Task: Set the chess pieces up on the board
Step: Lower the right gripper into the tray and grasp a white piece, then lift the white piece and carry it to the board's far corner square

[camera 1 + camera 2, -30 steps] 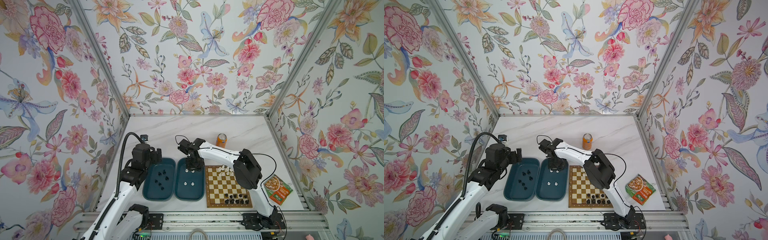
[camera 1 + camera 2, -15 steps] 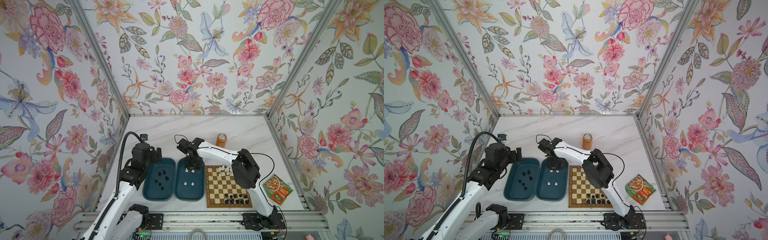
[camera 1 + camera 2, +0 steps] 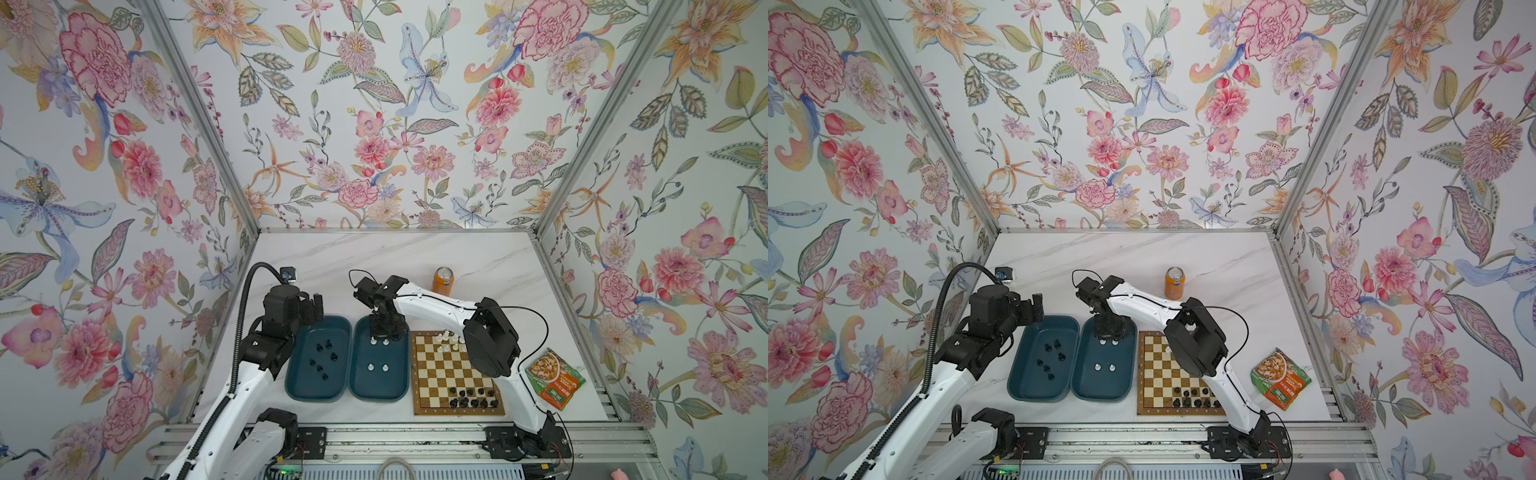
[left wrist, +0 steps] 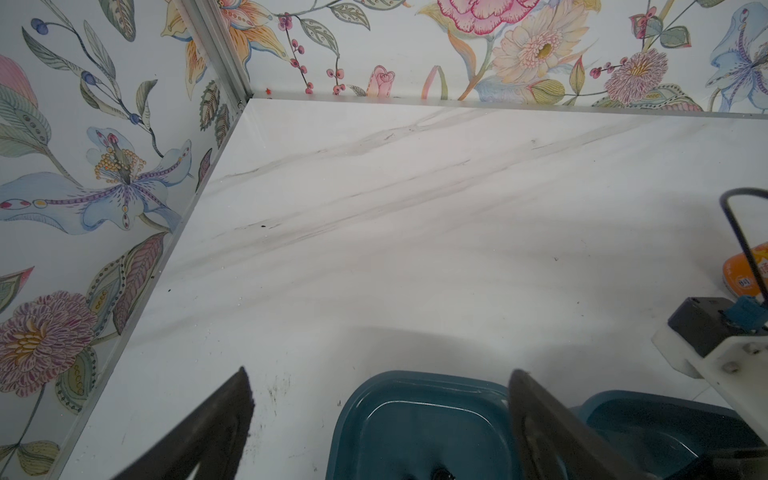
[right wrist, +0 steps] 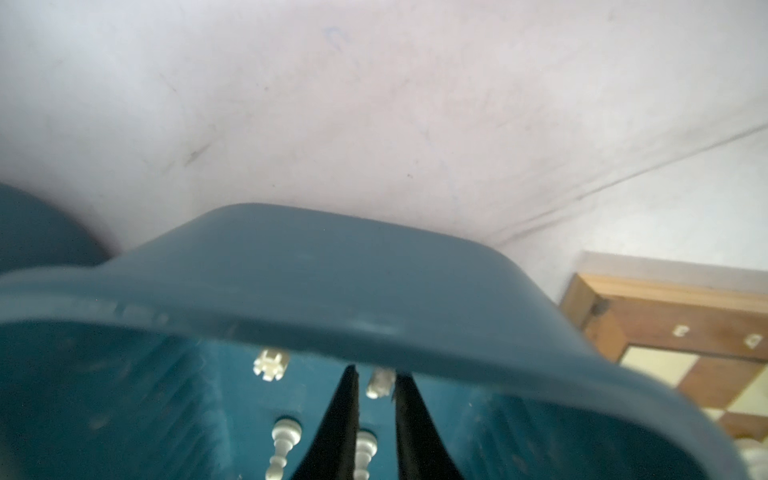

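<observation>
White piece [image 5: 378, 384] sits right between the fingertips [image 5: 347, 399] of the right jaws, low inside the white-piece tray [image 3: 379, 388]. The jaws are narrowed to a slim slot around it. Can't tell if the pads actually pinch it or only bracket it. A rook-like piece [image 5: 270, 365] stands just beside the jaws, on the side away from the board [image 3: 446, 370]. The tray's far rim [image 5: 374, 266] rises just ahead of the tips.

Step in hand, my read: picking a white piece out of the tray for the board. The board lies just past the tray's long edge, sideways from the jaws and back toward the arm's base. White board pieces [image 3: 451, 338] cluster on its far rows, the end nearest the jaws. Black board pieces [image 3: 469, 397] fill the near rows, well away.

Next move calls for a firm close and a straight lift clear of the rim before any sideways travel. After that comes a short carry to a free square in the white rows, with the piece set down upright.

Tight spots are the rim ahead, the neighbour piece alongside, and the crowded white rows, which the right arm's elbow partly hides in both top views. Open counter [image 3: 395, 257] lies beyond the jaws. The orange can [image 3: 442, 280] stands near, past the board's far edge. The snack packet [image 3: 555, 378] is well apart.

The left jaws are spread wide with nothing between the fingers [image 4: 224, 424]. They hover at the far end of the black-piece tray [image 3: 307, 382], one tray over, above loose black pieces [image 3: 333, 356].
</observation>
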`<state>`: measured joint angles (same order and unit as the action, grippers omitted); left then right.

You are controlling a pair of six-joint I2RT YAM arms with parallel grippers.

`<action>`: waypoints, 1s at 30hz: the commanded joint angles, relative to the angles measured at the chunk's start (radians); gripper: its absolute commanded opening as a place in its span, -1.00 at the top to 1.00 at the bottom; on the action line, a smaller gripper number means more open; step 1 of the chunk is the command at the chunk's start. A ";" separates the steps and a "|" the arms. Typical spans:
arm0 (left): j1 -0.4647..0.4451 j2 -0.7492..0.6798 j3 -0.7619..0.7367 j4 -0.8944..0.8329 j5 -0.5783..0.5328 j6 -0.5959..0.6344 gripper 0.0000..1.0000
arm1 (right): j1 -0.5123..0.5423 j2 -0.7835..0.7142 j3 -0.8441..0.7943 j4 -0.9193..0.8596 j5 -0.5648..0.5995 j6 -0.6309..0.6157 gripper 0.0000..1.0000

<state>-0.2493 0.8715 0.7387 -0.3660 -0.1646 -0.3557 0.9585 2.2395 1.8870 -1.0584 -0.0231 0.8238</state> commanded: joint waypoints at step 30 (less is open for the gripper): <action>-0.012 0.001 0.036 0.009 -0.021 0.031 -0.94 | -0.016 -0.031 0.053 -0.041 -0.006 -0.012 0.95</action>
<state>-0.2539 0.8715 0.7391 -0.3656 -0.1650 -0.3477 0.9520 2.2482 1.9049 -1.0641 -0.0372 0.8234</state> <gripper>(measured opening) 0.968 0.076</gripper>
